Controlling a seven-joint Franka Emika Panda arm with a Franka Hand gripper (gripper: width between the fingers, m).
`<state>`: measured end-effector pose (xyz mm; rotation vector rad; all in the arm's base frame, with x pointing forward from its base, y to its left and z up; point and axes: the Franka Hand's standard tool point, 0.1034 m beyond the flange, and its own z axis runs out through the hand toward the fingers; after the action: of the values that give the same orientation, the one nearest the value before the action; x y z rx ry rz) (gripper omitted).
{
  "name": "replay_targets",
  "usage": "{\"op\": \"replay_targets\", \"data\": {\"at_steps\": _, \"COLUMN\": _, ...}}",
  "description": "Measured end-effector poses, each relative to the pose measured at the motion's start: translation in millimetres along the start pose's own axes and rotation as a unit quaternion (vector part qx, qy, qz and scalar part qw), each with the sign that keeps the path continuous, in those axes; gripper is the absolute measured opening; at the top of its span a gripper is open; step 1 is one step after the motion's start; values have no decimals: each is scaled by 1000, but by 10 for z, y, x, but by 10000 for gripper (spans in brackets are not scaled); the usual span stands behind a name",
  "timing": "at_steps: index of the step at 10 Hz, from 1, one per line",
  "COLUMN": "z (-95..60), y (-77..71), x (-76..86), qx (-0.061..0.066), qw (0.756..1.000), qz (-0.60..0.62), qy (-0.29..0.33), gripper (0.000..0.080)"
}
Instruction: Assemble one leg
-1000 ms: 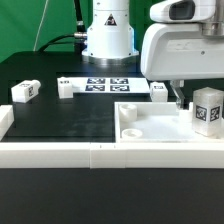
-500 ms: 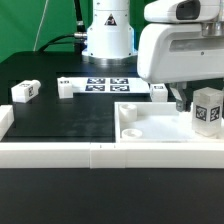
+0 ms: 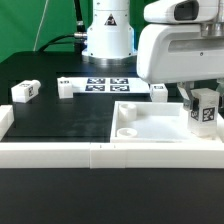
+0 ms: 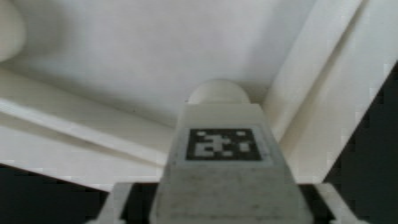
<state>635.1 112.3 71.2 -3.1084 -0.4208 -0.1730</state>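
The gripper, jaws clamped on the leg, holds it upright over the near corner of the white panel on the exterior view's right, so seating the leg seems in hand; next it likely needs lowering straight into that corner

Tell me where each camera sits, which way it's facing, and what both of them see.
Exterior view: low at an edge of the table, facing across toward the arm's base; base, wrist housing and pincer show.
Wrist view: on the wrist, looking along the pincer at the leg; the pincer's fingertips show at the bottom edge.
Shared: the tagged leg, the pincer and the white panel.
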Motion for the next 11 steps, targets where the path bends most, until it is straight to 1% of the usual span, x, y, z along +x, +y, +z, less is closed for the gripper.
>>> {"op": "replay_targets", "data": {"at_steps": 1, "z": 9, "y": -4, "x": 20, "qx": 7, "qw": 995, "qz": 102, "qy": 7, "gripper": 291}}
{"op": "replay_targets", "data": {"at_steps": 2, "z": 14, "y": -19, "x": 28, "qx": 8, "qw": 985, "qz": 171, "qy": 13, "gripper": 291}}
{"op": "replay_targets", "data": {"at_steps": 3, "z": 14, "y": -41, "x": 30, "qx": 13, "qw": 968, "qz": 249, "qy": 12, "gripper": 291}}
{"op": "replay_targets", "data": {"at_steps": 5, "z": 16, "y": -70, "x": 8, "qx": 16, "qw": 929, "qz": 371, "qy": -1, "gripper": 291}}
{"op": "replay_targets", "data": {"at_steps": 6, "z": 20, "y": -75, "x": 5, "qx": 17, "qw": 901, "qz": 433, "qy": -2, "gripper": 291}}
{"op": "replay_targets", "data": {"at_steps": 8, "z": 24, "y": -75, "x": 1, "qx": 16, "qw": 835, "qz": 551, "qy": -4, "gripper": 291}}
{"op": "replay_targets", "data": {"at_steps": 9, "z": 26, "y": -67, "x": -2, "qx": 18, "qw": 801, "qz": 598, "qy": -6, "gripper": 291}}
{"op": "replay_targets", "data": {"at_steps": 10, "z": 27, "y": -61, "x": -3, "qx": 21, "qw": 791, "qz": 612, "qy": -8, "gripper": 291}}
{"op": "replay_targets", "data": {"at_steps": 11, "z": 27, "y": -59, "x": -5, "qx": 23, "qw": 770, "qz": 638, "qy": -10, "gripper": 291}}
